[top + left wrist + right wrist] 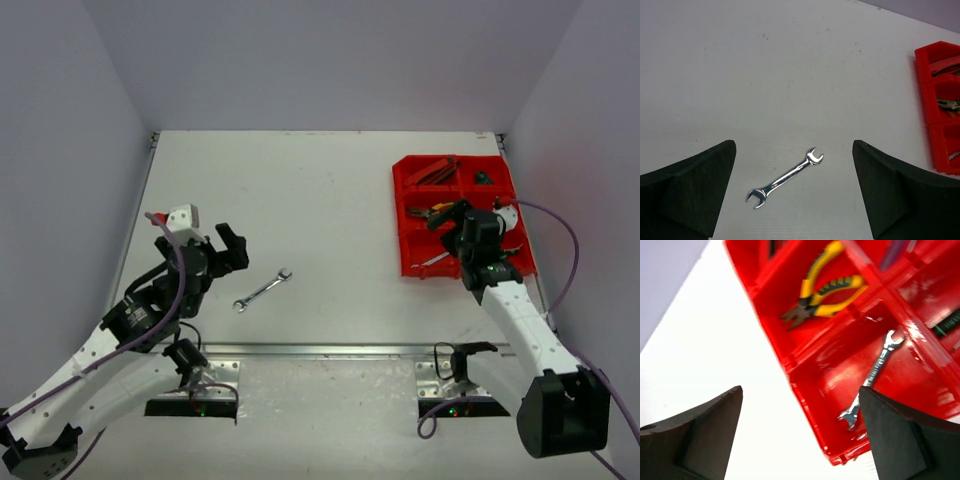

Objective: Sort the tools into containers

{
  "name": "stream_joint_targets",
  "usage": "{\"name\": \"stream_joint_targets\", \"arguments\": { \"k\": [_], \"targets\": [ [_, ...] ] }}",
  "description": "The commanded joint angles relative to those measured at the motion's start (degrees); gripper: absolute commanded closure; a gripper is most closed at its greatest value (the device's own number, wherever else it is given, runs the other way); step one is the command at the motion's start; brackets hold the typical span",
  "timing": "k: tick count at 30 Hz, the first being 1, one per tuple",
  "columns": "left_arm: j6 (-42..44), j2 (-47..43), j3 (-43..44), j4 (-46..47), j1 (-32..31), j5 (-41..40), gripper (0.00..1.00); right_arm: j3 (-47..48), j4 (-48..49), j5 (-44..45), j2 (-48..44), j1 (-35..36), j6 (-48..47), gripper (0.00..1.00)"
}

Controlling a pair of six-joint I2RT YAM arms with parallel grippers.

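A silver wrench lies alone on the white table; in the left wrist view the wrench lies diagonally between my fingers. My left gripper is open and empty, a little left of it. The red compartment tray sits at the far right. My right gripper is open and empty above the tray's near-left part. In the right wrist view the tray holds a silver wrench in one compartment and yellow-black pliers in the one beside it.
Red-handled tools lie in the tray's far-left compartment and a dark item in the far-right one. A metal rail runs along the table's near edge. Grey walls enclose the table on three sides.
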Motion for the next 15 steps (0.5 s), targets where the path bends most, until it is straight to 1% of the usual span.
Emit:
{"name": "stream_joint_targets", "arguments": {
  "k": [1, 2, 5, 7, 8, 9, 10, 11, 14, 15],
  "targets": [
    [-1.44, 5.01, 1.93, 2.01, 0.12, 2.14, 0.00, 4.68, 3.28, -11.15, -6.24, 0.17, -7.40, 0.01],
    [-1.90, 7.60, 2.28, 1.59, 0.15, 2.72, 0.00, 5.66, 1.53, -14.06, -6.05, 0.48, -9.85, 0.01],
    [-4.68, 19.13, 5.18, -1.03, 0.63, 6.91, 0.00, 13.11, -8.46, -22.72, -4.42, 2.55, -18.14, 0.01],
    [-4.26, 28.91, 7.45, -0.93, 1.30, 10.69, 0.00, 16.65, -15.67, -28.88, -1.60, 2.99, -22.06, 0.01],
    [-4.13, 31.68, 8.13, -1.16, 1.66, 11.13, 0.00, 16.34, -16.03, -34.83, -1.43, 3.07, -23.85, 0.01],
    [-3.37, 34.46, 8.94, -1.29, 2.53, 11.49, 0.00, 15.45, -15.73, -35.15, -1.69, 3.07, -24.03, 0.01],
    [-1.59, 39.30, 10.11, -2.07, 4.53, 12.05, 0.00, 13.12, -14.78, -38.97, -3.30, 3.01, -23.98, 0.01],
    [0.12, 42.58, 11.21, -2.26, 6.14, 14.34, 0.00, 10.92, -13.30, -42.27, -4.92, 2.98, -24.20, 0.01],
    [6.13, 46.93, 12.02, -0.25, 9.74, 22.84, 0.00, 4.47, -6.37, -51.90, -9.87, 2.98, -24.06, 0.01],
    [8.19, 48.95, 12.51, -0.51, 10.90, 24.73, 0.00, 3.38, -5.94, -54.41, -10.87, 2.98, -23.75, 0.01]
  ]
}}
